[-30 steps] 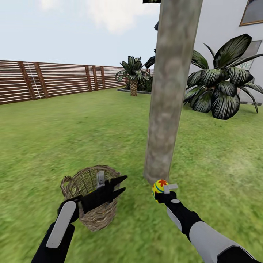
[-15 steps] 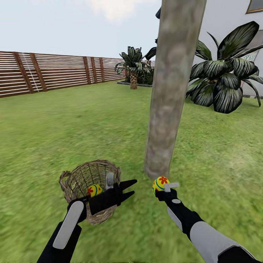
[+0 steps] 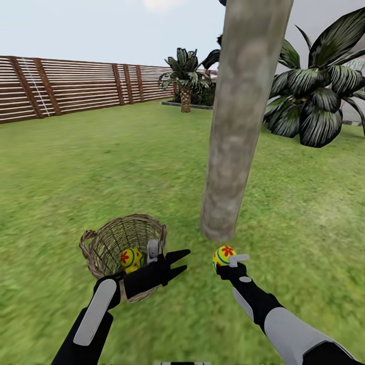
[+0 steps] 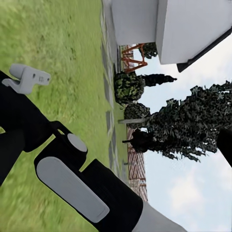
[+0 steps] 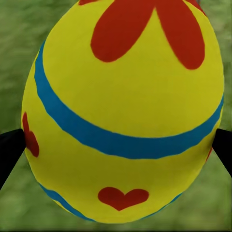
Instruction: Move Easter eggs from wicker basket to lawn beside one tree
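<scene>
Yellow egg [image 3: 223, 255] sits clamped upright in the right gripper [image 3: 226, 261], fingers closed on its sides, with the tree [image 3: 238, 147] trunk's foot close at twelve o'clock. Two more eggs show in the wicker basket [image 3: 101, 243], one partly hidden below the other. Beside the basket's rim, the left gripper [image 3: 177, 261] is spread and empty.

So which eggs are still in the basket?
The two eggs inside the wicker basket; the other egg is held by the right gripper near the tree.
</scene>
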Controlling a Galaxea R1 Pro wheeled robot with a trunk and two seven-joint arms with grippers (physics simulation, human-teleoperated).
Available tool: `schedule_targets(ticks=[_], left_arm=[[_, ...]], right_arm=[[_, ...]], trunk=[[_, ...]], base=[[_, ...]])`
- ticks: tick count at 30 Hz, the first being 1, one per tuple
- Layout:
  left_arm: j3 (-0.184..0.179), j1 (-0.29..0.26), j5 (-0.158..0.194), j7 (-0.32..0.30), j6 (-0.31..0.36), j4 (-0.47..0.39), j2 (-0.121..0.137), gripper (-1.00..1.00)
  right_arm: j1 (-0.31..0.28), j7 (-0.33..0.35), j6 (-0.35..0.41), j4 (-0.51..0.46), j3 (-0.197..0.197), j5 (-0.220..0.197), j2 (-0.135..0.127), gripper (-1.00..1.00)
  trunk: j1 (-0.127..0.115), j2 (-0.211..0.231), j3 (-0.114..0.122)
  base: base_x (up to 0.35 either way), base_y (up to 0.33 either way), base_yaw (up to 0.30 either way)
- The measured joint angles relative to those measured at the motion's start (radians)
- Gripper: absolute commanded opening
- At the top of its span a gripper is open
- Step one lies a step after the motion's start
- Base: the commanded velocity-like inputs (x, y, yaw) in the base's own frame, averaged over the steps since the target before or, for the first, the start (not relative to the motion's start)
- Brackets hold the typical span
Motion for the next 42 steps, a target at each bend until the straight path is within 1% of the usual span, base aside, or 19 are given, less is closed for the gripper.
schedule_targets(ticks=[1,8,21,30,33,35,40,42], left_arm=[[0.000,0.000,0.000,0.000,0.000,0.000,0.000,1.00],[0.000,0.000,0.001,-0.001,-0.001,0.006,0.000,1.00],[0.000,0.000,0.001,0.000,-0.002,0.009,-0.001,1.00],[0.000,0.000,0.001,-0.001,-0.002,0.010,-0.001,1.00],[0.000,0.000,0.001,-0.001,-0.002,0.010,-0.001,1.00],[0.000,0.000,0.002,-0.001,-0.002,0.010,-0.001,1.00],[0.001,0.000,0.002,-0.001,-0.003,0.009,-0.001,1.00],[0.002,0.000,0.001,-0.001,-0.002,0.009,-0.001,1.00]], right_arm=[[0.000,0.000,0.002,0.000,0.000,0.000,0.000,-1.00],[-0.001,-0.011,0.006,-0.002,0.000,0.000,0.000,-1.00],[0.000,-0.011,-0.004,-0.018,0.003,0.004,0.002,-1.00],[0.000,-0.017,-0.005,-0.012,0.009,0.008,0.009,-1.00],[0.000,-0.062,-0.004,-0.012,0.011,0.009,0.010,-1.00],[-0.001,-0.075,-0.004,-0.009,0.011,0.009,0.011,-1.00],[0.000,-0.065,-0.009,-0.006,0.011,0.007,0.012,-1.00],[0.000,-0.064,-0.009,-0.006,0.012,0.006,0.013,-1.00]], trunk=[[0.000,0.000,-0.004],[0.000,0.000,-0.004],[0.000,0.000,-0.004],[0.000,0.000,-0.004],[0.000,0.000,-0.004],[0.000,0.000,-0.004],[0.000,0.000,-0.004],[0.001,-0.001,-0.012]], base=[[0.000,0.000,0.000],[0.000,-0.016,0.000],[0.003,-0.286,0.000],[0.203,-0.261,0.025],[0.242,-0.218,0.264],[0.119,-0.097,0.262],[0.011,-0.009,0.042],[0.000,0.000,0.001]])
